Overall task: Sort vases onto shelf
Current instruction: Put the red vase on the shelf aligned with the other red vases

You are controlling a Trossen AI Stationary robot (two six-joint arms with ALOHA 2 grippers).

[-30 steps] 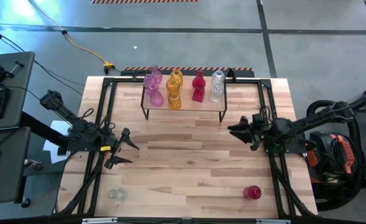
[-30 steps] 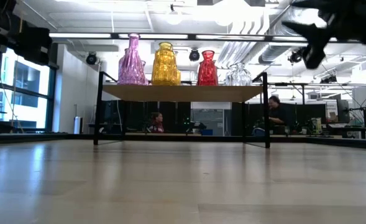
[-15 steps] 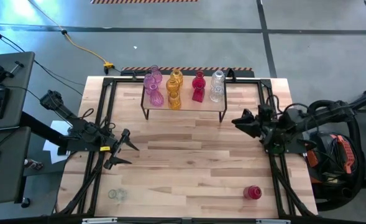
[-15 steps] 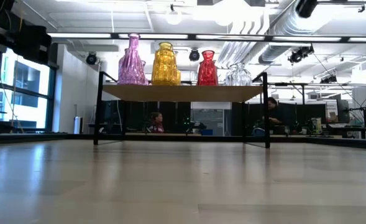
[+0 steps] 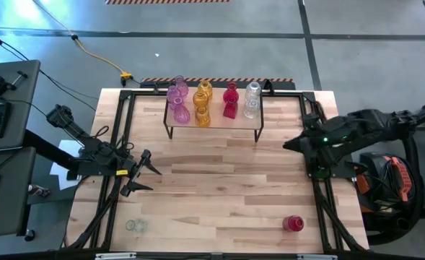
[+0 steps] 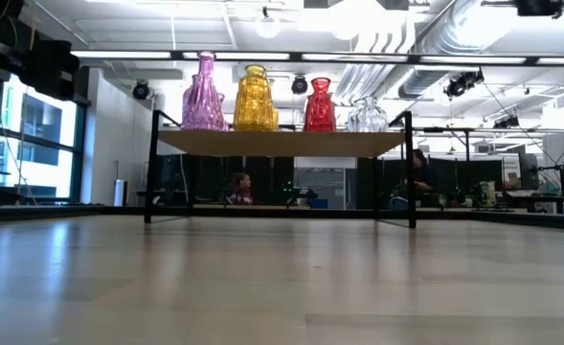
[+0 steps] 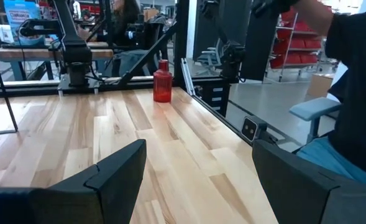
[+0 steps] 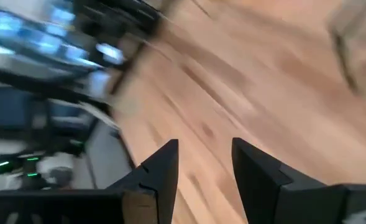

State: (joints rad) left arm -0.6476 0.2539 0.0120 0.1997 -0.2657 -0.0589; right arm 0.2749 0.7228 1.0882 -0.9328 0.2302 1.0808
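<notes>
The right end effector [image 5: 290, 144] has pulled back to the surface's [image 5: 219, 195] right edge, fingers apart and empty. The left end effector [image 5: 146, 172] stays wide apart. Vases [image 5: 201, 101] stand on the shelf [image 5: 219, 124]; a red vase [image 5: 292, 223] waits near the front.

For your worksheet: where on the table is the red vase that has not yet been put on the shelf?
In the high view the red vase lies near the table's front right corner, far from the shelf at the back, with nothing close beside it.

Shelf [image 5: 213, 121] holds vases [image 5: 201, 101]; two lie off it.
</notes>
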